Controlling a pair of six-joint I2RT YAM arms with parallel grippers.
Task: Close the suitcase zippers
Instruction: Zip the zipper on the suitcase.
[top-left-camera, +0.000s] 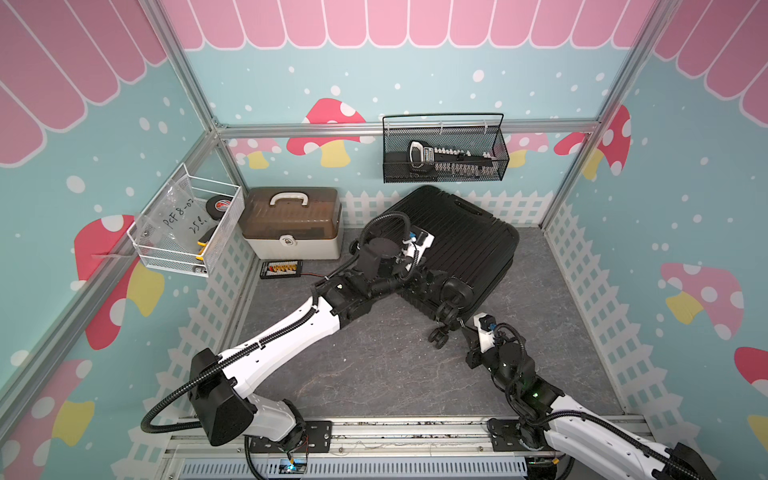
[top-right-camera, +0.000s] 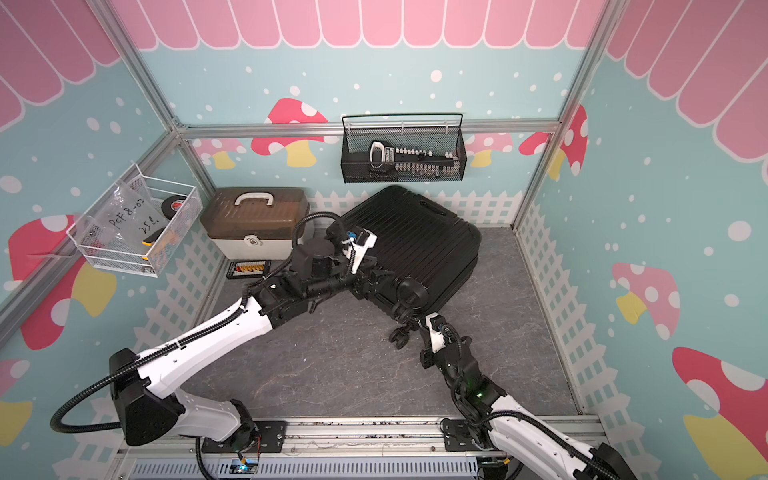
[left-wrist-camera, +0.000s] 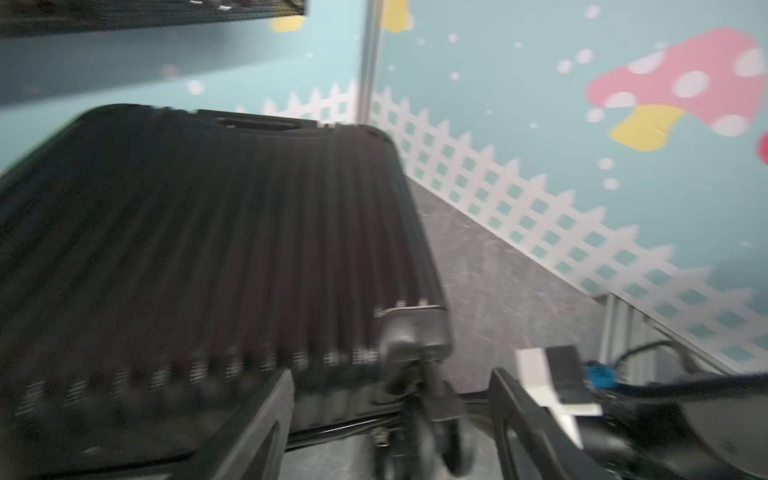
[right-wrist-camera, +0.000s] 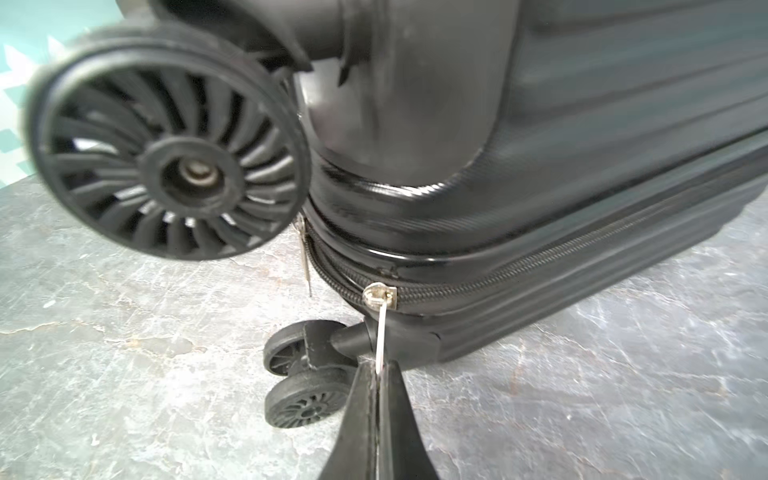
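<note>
The black ribbed suitcase (top-left-camera: 465, 237) (top-right-camera: 419, 237) lies flat on the grey floor with its halves together. Along its rim seam runs the zipper track (right-wrist-camera: 540, 270). My right gripper (right-wrist-camera: 378, 370) (top-left-camera: 462, 326) is shut on the thin silver pull (right-wrist-camera: 379, 332) of a zipper slider (right-wrist-camera: 379, 297) at the near corner, beside the lower wheels (right-wrist-camera: 305, 374). A second pull (right-wrist-camera: 305, 253) hangs under the big wheel (right-wrist-camera: 166, 145). My left gripper (left-wrist-camera: 390, 374) (top-left-camera: 430, 280) stands open at the suitcase's near edge (left-wrist-camera: 208, 249). A wheel (left-wrist-camera: 432, 424) shows blurred between its fingers.
A brown-lidded white box (top-left-camera: 291, 224) stands left of the suitcase, with a small black connector board (top-left-camera: 280, 269) in front of it. A black wire basket (top-left-camera: 444, 149) hangs on the back wall and a white one (top-left-camera: 187, 224) on the left wall. Walls close in on three sides.
</note>
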